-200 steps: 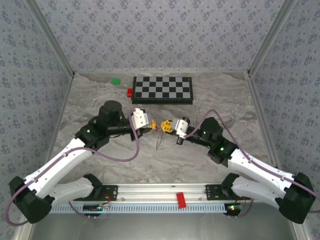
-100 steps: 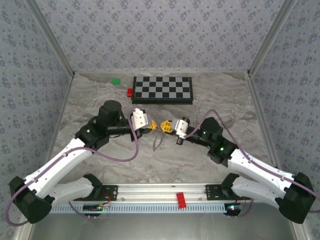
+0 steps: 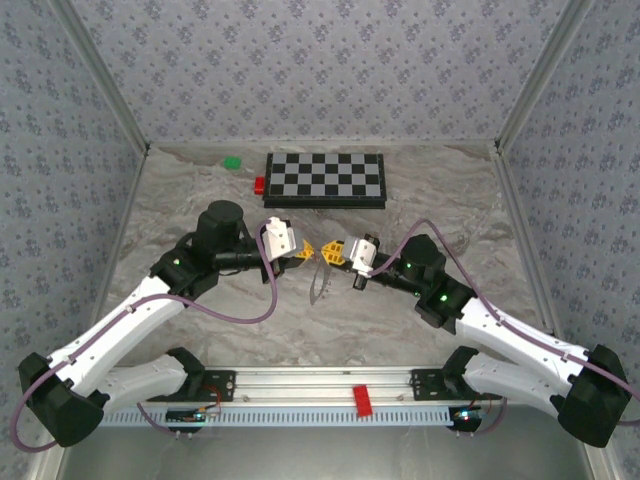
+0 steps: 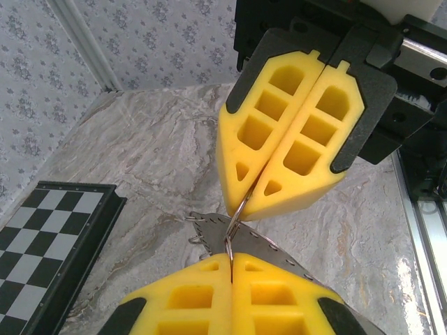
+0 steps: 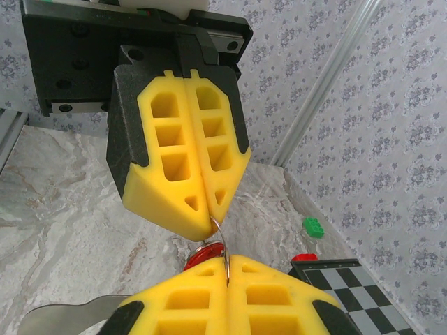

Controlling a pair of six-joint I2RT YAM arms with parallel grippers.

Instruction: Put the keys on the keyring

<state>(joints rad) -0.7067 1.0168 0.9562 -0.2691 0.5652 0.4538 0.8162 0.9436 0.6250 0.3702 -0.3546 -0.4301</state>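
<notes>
Seen from above, two grippers meet tip to tip: the left gripper point(image 3: 308, 251) and the right gripper point(image 3: 333, 252), each with its two yellow fingers pressed together. One keyring point(image 3: 318, 286), a thin metal wire, is held between the meeting tips. Beyond the fingertips lie one chessboard point(image 3: 325, 178), one green block point(image 3: 232, 161) and one red block point(image 3: 259, 184) touching the board's left corner. A second red block point(image 3: 362, 399) sits on the rail near the arm bases. Bare marbled table point(image 3: 180, 200) lies open on both sides of the fingers, out to the papered walls. In the left wrist view, the left gripper point(image 4: 231, 269) is closed, seam tight, and the right gripper point(image 4: 250, 202) faces it, equally closed. The fine wire of the keyring point(image 4: 236, 218) runs from one seam into the other, so both clamp it. A flat grey strip with a dotted edge curves just behind the near tips. The foam fingers are moulded with hollow square and triangular pockets. The chessboard point(image 4: 42, 237) lies off to their left. In the right wrist view, the right gripper point(image 5: 227, 269) and the left gripper point(image 5: 207, 216) pinch the same wire point(image 5: 221, 234). One key point(image 5: 204, 255), small, flat and red, sits just beside that wire, between the two sets of tips. The green block point(image 5: 313, 227), red block point(image 5: 304, 257) and chessboard point(image 5: 356, 286) lie to the fingers' right.
</notes>
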